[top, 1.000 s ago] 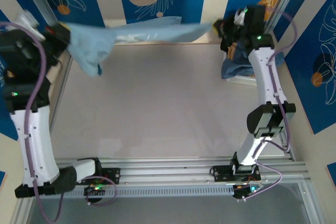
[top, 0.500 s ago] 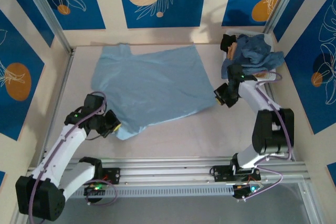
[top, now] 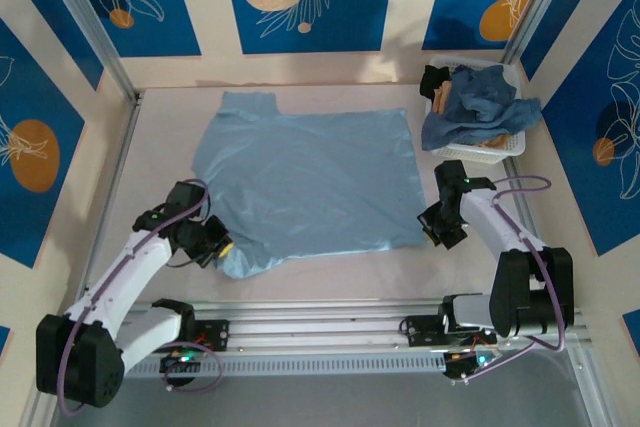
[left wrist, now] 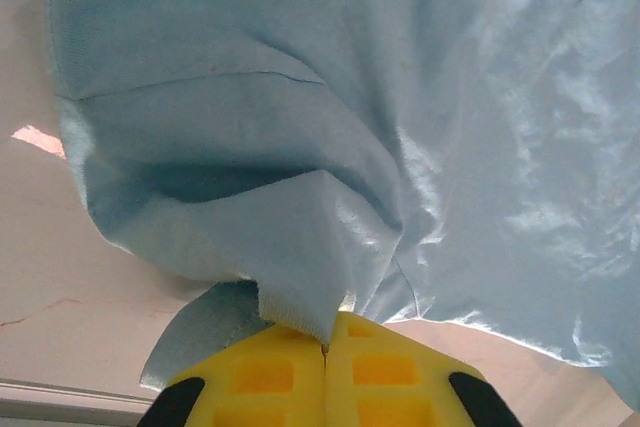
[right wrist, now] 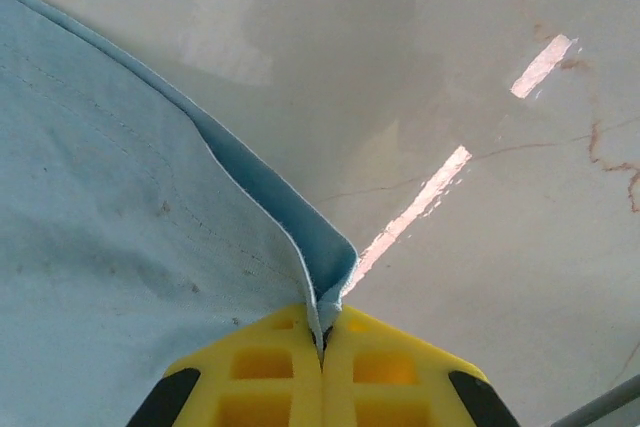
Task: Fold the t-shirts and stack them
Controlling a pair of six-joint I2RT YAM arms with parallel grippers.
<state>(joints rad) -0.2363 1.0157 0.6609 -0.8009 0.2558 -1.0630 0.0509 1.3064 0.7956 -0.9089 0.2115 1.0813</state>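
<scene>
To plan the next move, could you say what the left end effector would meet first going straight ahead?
Probably the left end effector would push into the bunched pale blue t-shirt it grips; depth is unclear.

The pale blue t-shirt runs off the top and right edges of the left wrist view. A fold tucks under itself just above the left gripper, whose yellow fingers are cut by the bottom edge. The right gripper is cut likewise. At the table's far right corner, the dusty blue t-shirt covers most of the white slatted basket. A dark thing at the basket's left end is too small to tell.
</scene>
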